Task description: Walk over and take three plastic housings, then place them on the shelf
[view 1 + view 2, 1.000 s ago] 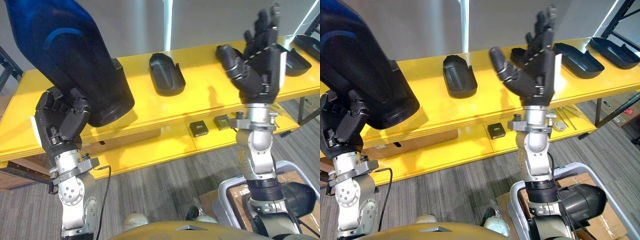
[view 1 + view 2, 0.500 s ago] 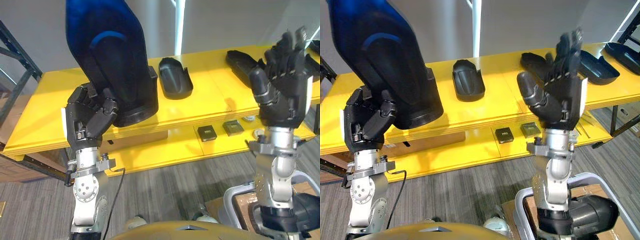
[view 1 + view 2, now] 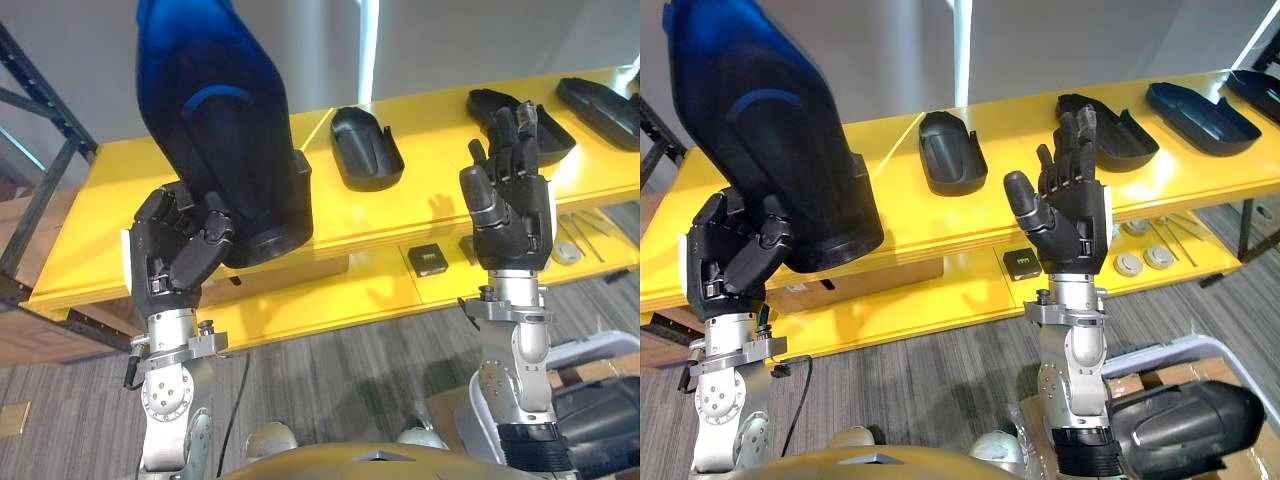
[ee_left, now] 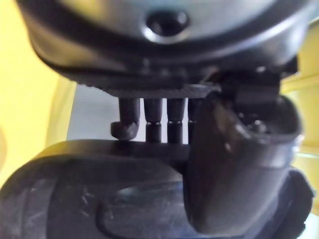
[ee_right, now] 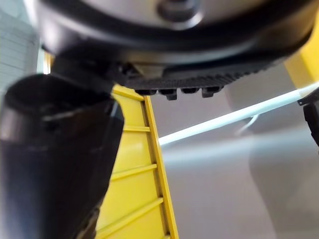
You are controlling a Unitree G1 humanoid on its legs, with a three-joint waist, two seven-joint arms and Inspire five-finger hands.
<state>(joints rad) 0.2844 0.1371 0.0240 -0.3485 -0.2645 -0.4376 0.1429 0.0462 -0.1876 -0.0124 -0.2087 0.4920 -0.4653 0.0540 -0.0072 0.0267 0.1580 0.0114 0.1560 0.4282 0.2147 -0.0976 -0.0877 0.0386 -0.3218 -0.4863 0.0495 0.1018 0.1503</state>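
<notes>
The yellow shelf [image 3: 90, 210] stands in front of the robot, and the big housing [image 3: 215, 130] is not on it yet. It stands upright in the left hand [image 3: 170, 250], whose fingers are curled round its lower edge; in the left wrist view the fingers [image 4: 153, 119] hook over the dark rim. Most of that shell rises well above the hold, so I judge it top-heavy: a quick swing or a loose hold could let it tip or slide out onto the floor. Its lower end hangs over the front of the top board, so a low approach could catch that edge. Set down too near the front, it could rock off. On the top board lie the middle housing [image 3: 365, 150], a second housing [image 3: 520, 125] and a far housing [image 3: 600, 98], all open side up. The middle one lies just beside the carried shell, so a drift to the right could push it. The right hand [image 3: 510, 205] is held up with its fingers straight and slightly spread, holding nothing; it stands in front of the second housing and could knock it if it reached forward carelessly. On the lower board [image 3: 330, 295] sit a small black box [image 3: 428, 260] and some round discs [image 3: 1130, 264]. The box bears a pale mark too small to read, and no writing is legible on the housings.
</notes>
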